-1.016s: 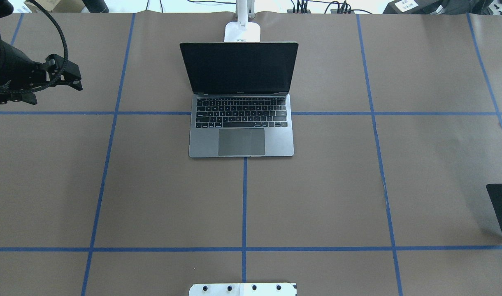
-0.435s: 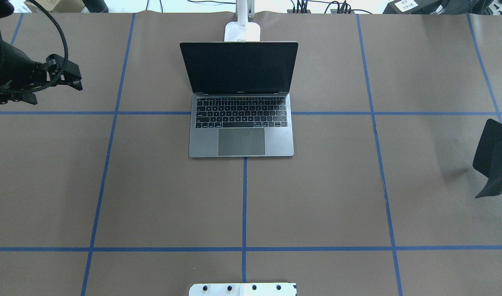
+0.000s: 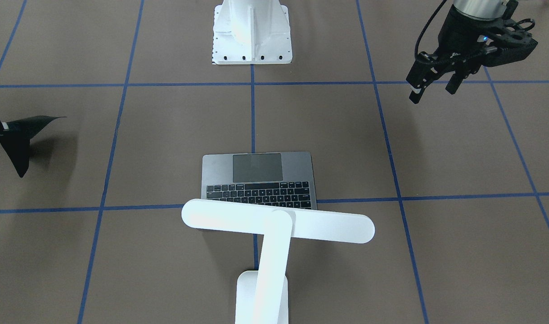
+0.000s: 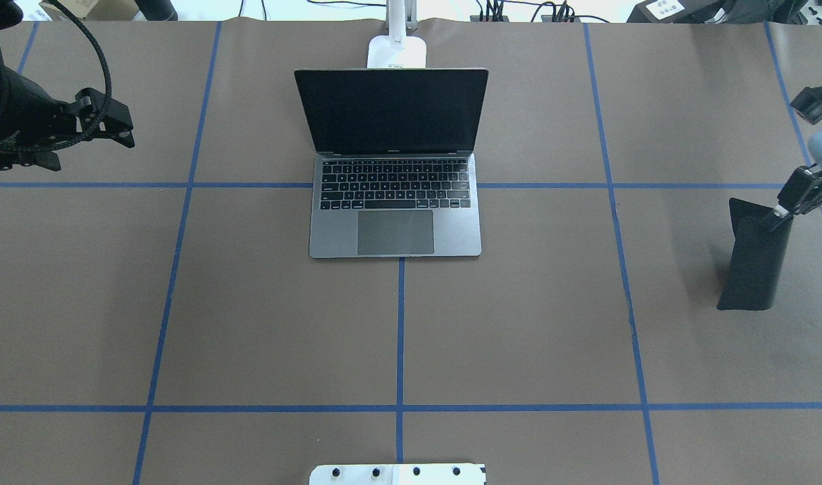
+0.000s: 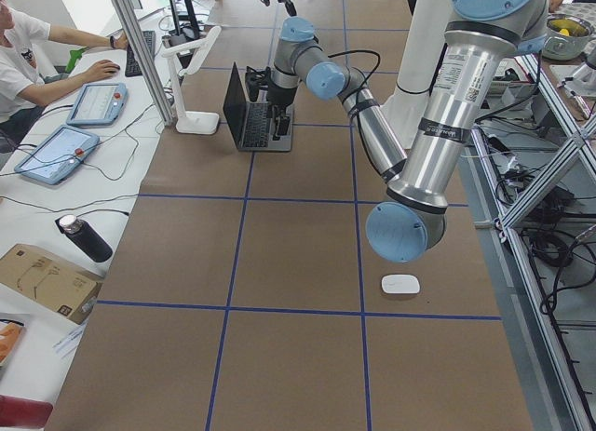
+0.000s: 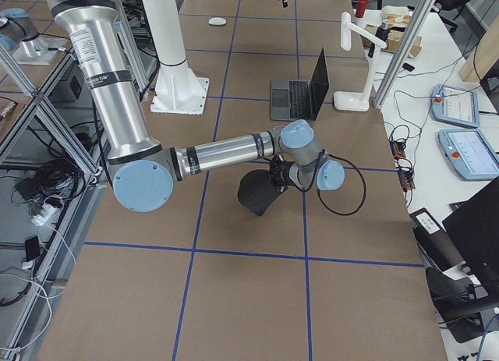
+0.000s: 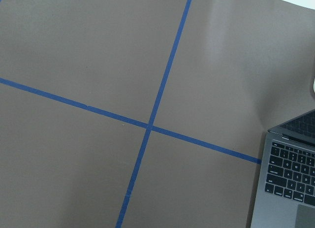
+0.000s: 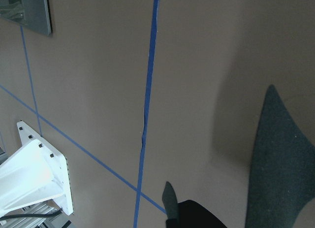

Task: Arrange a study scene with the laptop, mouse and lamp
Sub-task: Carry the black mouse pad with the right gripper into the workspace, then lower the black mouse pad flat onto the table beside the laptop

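The grey laptop [image 4: 395, 232] stands open at the table's middle, screen dark. The white lamp [image 3: 279, 220] stands just behind it, its bar head raised high. The white mouse [image 5: 400, 283] lies on the table far out on my left side, near the robot's edge, and is outside the overhead view. My right gripper [image 4: 783, 209] is shut on the top edge of a black mat [image 4: 754, 259], which hangs down bent, above the table right of the laptop. My left gripper [image 3: 433, 89] is open and empty, above the table left of the laptop.
The white robot pedestal [image 3: 252, 31] is bolted at the near middle edge. Blue tape lines [image 4: 400, 323] grid the brown table. Operators' tablets [image 5: 56, 152] and a bottle [image 5: 84, 237] lie beyond the far edge.
My right gripper has come in from the right edge with the black mat, moving away from the robot and toward the laptop. The left arm, laptop and lamp have not moved.
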`<state>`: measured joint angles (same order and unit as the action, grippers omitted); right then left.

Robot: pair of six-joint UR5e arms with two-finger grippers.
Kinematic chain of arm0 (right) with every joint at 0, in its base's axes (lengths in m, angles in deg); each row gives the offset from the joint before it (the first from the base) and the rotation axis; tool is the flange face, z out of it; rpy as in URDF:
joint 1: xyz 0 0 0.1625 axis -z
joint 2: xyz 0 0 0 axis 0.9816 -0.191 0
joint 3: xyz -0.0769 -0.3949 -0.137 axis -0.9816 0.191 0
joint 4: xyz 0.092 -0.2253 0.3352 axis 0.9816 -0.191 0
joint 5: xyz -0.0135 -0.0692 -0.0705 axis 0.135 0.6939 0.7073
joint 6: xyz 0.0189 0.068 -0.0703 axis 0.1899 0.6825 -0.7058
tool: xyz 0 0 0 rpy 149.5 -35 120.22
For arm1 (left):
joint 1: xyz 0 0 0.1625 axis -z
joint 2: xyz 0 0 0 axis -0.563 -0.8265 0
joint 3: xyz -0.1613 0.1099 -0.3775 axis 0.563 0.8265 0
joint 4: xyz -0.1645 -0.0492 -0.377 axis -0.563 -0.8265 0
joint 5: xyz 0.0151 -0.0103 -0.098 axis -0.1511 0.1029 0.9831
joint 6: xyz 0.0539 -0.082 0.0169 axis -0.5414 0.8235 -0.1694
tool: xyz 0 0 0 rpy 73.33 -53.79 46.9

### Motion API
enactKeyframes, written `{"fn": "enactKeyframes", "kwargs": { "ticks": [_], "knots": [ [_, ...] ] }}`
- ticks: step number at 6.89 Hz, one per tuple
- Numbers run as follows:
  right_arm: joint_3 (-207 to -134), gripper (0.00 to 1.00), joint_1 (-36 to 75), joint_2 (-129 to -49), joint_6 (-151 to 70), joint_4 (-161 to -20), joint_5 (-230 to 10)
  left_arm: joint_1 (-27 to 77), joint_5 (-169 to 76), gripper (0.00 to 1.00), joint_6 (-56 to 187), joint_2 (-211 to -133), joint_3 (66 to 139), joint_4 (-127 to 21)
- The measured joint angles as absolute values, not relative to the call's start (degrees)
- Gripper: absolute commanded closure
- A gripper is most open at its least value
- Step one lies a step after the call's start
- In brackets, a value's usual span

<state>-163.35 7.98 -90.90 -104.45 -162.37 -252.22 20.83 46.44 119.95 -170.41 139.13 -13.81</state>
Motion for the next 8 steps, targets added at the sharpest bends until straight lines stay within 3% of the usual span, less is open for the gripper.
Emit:
{"fn": "enactKeyframes", "kwargs": {
  "ticks": [4,8],
  "knots": [
    [-155.67,1.00,16.01,-82.68,-82.05,-143.84,-258.90,20.79,46.34,0.01,119.95,-170.44,138.51,-13.81],
    [-142.75,1.00,18.99,-72.57,-78.13,-139.67,-266.19,20.78,46.27,0.01,119.89,-170.42,138.28,-13.81]
  ]
}}
